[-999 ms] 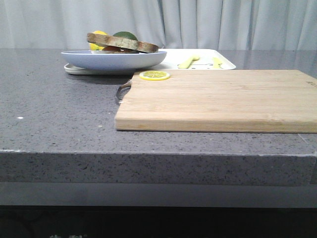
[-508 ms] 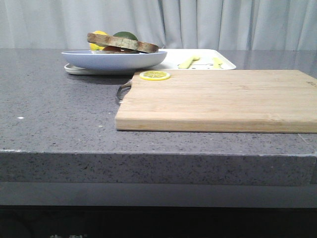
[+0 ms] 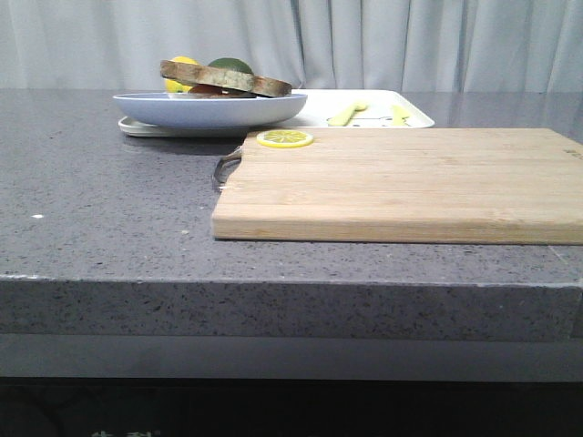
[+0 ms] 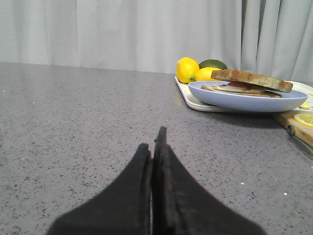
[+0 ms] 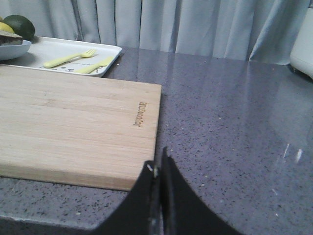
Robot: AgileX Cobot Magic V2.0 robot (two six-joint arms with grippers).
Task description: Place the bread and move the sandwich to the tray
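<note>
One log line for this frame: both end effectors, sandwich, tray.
left end effector: shut, empty | right end effector: shut, empty | sandwich: on blue plate | tray: under plate, holds fork

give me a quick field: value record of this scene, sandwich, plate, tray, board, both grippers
sandwich: top slice on, lying on the blue plate
blue plate: sits on the tray's left part
tray: cream, holds yellow fork and knife
cutting board: bare but for a lemon slice at its far left corner
left gripper: shut, empty, over countertop
right gripper: shut, empty, at board's near edge
</note>
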